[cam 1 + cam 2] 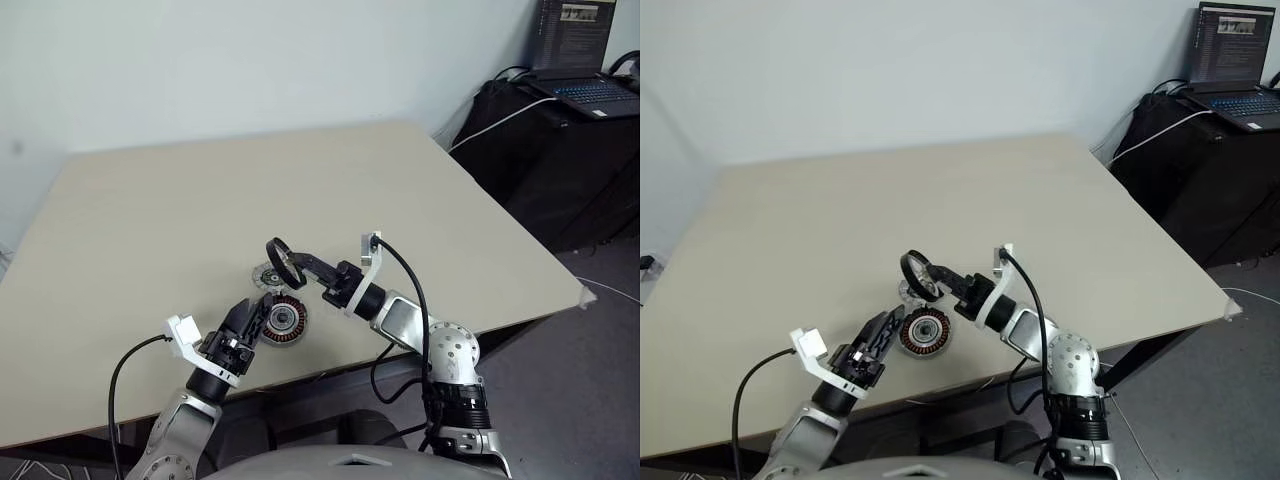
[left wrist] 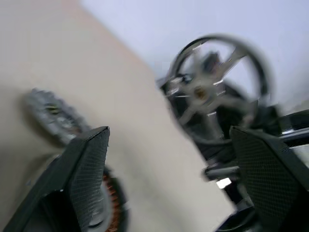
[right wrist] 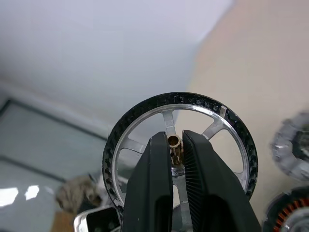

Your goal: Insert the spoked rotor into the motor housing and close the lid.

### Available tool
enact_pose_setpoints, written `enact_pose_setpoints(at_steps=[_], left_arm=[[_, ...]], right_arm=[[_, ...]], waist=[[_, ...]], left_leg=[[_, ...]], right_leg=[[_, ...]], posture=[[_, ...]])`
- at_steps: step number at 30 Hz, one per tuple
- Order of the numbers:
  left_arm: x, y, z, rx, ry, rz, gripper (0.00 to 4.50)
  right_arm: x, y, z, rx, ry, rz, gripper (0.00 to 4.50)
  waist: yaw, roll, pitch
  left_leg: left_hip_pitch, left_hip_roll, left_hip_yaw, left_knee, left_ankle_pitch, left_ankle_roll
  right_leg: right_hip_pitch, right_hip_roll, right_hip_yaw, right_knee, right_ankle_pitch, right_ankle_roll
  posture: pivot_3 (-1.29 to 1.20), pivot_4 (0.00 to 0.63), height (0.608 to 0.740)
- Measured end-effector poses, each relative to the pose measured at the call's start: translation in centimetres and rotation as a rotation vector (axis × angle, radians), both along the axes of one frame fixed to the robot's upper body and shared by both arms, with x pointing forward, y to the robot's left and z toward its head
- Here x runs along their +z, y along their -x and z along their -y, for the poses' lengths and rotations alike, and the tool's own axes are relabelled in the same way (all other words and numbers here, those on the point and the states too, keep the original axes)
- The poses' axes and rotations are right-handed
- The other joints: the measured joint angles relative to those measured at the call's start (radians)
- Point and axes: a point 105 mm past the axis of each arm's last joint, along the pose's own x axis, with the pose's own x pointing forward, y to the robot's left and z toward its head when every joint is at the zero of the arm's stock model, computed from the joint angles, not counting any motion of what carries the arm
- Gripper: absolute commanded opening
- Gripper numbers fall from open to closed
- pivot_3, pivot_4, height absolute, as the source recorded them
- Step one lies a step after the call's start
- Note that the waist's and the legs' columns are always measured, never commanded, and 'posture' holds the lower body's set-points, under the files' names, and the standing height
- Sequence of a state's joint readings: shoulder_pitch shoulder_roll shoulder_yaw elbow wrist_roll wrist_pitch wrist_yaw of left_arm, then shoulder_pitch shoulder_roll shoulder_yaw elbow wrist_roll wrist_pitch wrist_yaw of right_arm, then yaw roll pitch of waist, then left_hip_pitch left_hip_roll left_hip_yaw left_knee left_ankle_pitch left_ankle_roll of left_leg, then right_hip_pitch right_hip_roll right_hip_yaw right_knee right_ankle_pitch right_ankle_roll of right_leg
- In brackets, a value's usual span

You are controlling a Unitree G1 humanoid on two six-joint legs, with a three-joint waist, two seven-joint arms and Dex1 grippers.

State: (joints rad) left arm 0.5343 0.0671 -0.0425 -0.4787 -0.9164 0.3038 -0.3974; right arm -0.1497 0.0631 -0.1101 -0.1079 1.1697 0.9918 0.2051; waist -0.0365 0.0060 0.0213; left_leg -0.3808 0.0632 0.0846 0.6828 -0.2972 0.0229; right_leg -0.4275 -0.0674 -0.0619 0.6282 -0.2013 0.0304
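My right gripper (image 3: 176, 142) is shut on the brass hub of the spoked rotor (image 1: 280, 258), a black-rimmed wheel with silver spokes that it holds upright above the table. Just below it the motor housing (image 1: 284, 319) rests on the table with its copper windings facing up. The lid (image 1: 267, 276), a grey notched disc, lies flat right behind the housing and is partly hidden by the rotor. My left gripper (image 1: 252, 320) is open in the air above and to the left of the housing (image 2: 110, 200); nothing is between its fingers.
The beige table (image 1: 200, 200) ends close to the parts at its near edge (image 1: 330, 375). A dark desk with a laptop (image 1: 590, 90) stands off to the far right, beyond the table.
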Motion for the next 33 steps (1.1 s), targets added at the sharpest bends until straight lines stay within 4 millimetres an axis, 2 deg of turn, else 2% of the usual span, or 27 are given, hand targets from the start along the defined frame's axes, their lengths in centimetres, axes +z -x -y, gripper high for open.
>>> enact_pose_setpoints(at_steps=[4, 8, 12, 21, 26, 33], left_arm=[[0.4, 0.1, 0.5, -0.02, 0.042, 0.009, 4.21], [0.8, -0.1, 0.9, -0.028, 0.034, 0.022, 4.21], [1.1, -0.3, 1.0, -0.017, 0.013, 0.027, 4.21], [0.6, -0.3, 0.4, 0.011, -0.022, 0.001, 4.21], [0.3, -0.1, -0.1, 0.029, -0.036, -0.012, 4.21], [0.2, -0.4, -0.4, 0.055, -0.056, -0.017, 4.21]], right_arm=[[-0.9, -0.4, -0.2, -0.027, 0.085, -0.013, 0.07], [-2.9, 0.2, -2.1, 0.038, 0.398, 0.124, 0.07], [-3.9, 0.3, -2.4, 0.062, 0.561, 0.256, 0.07], [-3.2, -0.3, -2.8, 0.016, 0.569, 0.351, 0.07], [-2.6, -0.8, -2.4, -0.016, 0.543, 0.365, 0.07], [-1.7, -0.3, -2.6, 0.024, 0.509, 0.411, 0.07]], waist=[[-0.003, 0.0, 0.0], [-0.003, 0.0, -0.001], [0.0, -0.002, -0.001], [-0.001, -0.003, -0.001], [0.0, -0.003, 0.0], [0.0, -0.003, 0.0]], left_leg=[[-0.001, 0.0, 0.0, 0.0, 0.0, 0.0], [-0.001, 0.0, 0.0, 0.0, 0.0, 0.0], [-0.001, 0.0, 0.0, 0.0, 0.0, 0.0], [-0.001, 0.0, 0.0, 0.0, 0.0, 0.0], [0.0, 0.0, -0.001, 0.0, 0.0, 0.0], [0.0, 0.0, 0.0, 0.0, 0.0, 0.0]], right_leg=[[0.0, 0.001, 0.001, 0.0, 0.0, 0.0], [0.0, 0.001, 0.002, 0.0, 0.0, 0.0], [0.0, 0.001, 0.002, 0.0, 0.0, 0.0], [0.0, 0.002, 0.002, 0.0, 0.0, 0.0], [-0.001, 0.002, 0.001, 0.0, 0.0, 0.0], [-0.001, 0.002, 0.002, 0.0, 0.0, 0.0]], posture=[[0.0, 0.0, 0.74], [0.0, 0.0, 0.74], [0.0, 0.0, 0.74], [0.0, 0.0, 0.74], [0.0, 0.0, 0.74], [0.0, 0.0, 0.74]])
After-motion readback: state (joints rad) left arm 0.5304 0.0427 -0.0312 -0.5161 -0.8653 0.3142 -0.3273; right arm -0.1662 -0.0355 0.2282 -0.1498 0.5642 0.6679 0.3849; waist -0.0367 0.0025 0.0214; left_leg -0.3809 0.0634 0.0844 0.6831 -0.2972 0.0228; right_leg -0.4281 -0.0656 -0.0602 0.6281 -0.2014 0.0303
